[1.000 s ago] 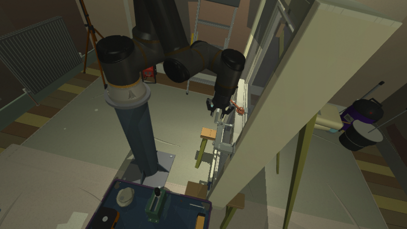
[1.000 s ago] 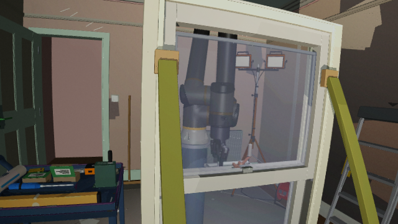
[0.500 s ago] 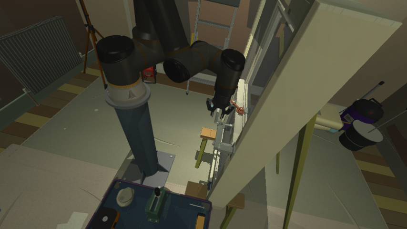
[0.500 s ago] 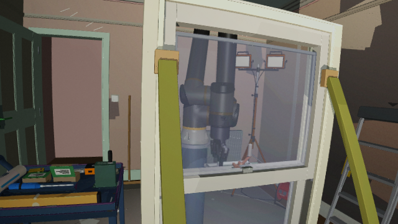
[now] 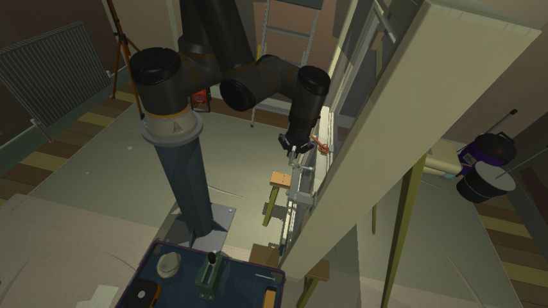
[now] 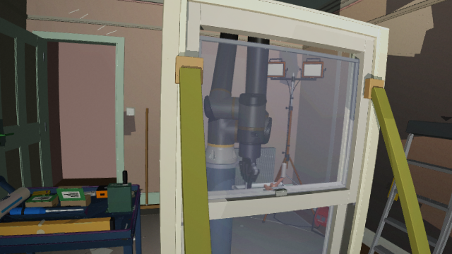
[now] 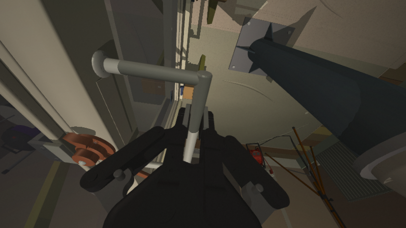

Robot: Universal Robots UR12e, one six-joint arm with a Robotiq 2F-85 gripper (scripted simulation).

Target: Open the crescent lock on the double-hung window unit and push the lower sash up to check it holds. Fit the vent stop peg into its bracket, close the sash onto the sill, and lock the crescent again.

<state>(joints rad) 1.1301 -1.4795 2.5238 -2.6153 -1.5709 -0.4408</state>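
Observation:
The lower end of the grey sash lift handle (image 7: 196,113) disappears between the fingers of my gripper (image 7: 194,133), which has closed on the bar where it runs down from its elbow; the handle's other leg ends in a round mount (image 7: 98,63) on the sash. The copper crescent lock (image 7: 85,150) sits on the meeting rail just left of the gripper. From the side, the gripper (image 5: 296,150) hangs beside the cream window unit (image 5: 383,126), with the lock (image 5: 322,147) right next to it. Seen through the glass, the gripper (image 6: 249,176) stands just above the meeting rail (image 6: 279,192).
Behind the window stand a work-light tripod (image 6: 291,106) and a radiator (image 5: 53,72). The robot pedestal (image 5: 187,184) rises from the floor close by. A blue tool cart (image 5: 207,276) sits near the base, green props (image 6: 192,158) brace the frame, and a stepladder (image 6: 416,190) is at the right.

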